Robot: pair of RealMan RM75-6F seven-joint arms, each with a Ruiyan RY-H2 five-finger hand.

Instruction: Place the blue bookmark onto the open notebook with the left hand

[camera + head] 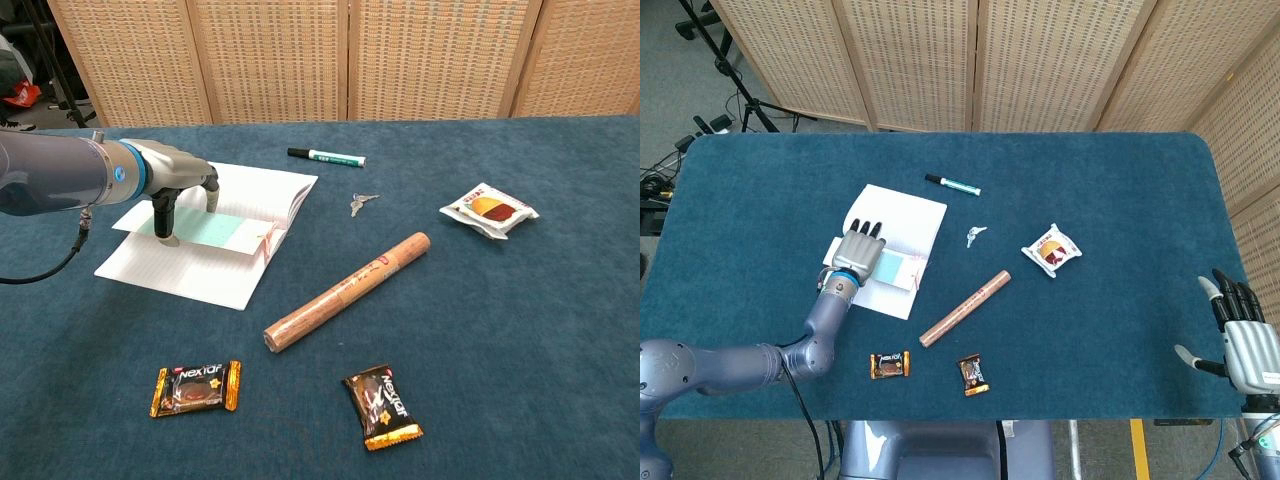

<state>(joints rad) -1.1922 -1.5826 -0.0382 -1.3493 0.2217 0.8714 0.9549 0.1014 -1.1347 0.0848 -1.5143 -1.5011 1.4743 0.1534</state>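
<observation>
surface: teal cloth table [1100, 180] | room: wicker screens [940, 60] | left robot hand [175, 185] pinching blue bookmark [215, 230] | right robot hand [1243, 340] released

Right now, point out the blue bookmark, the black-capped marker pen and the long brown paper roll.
blue bookmark [215, 230], chest view, its bare middle.
black-capped marker pen [330, 156], chest view, its white barrel.
long brown paper roll [965, 307], head view, mid-length.

Bare blue felt tabletop [520, 330] lies open right of the long brown paper tube [347, 291] (it slants just beside the open white notebook [200, 268]). Two dark candy wrappers [196, 388] sit near the front edge; a green-banded marker [326, 156] and small keys [362, 203] lie behind.
</observation>
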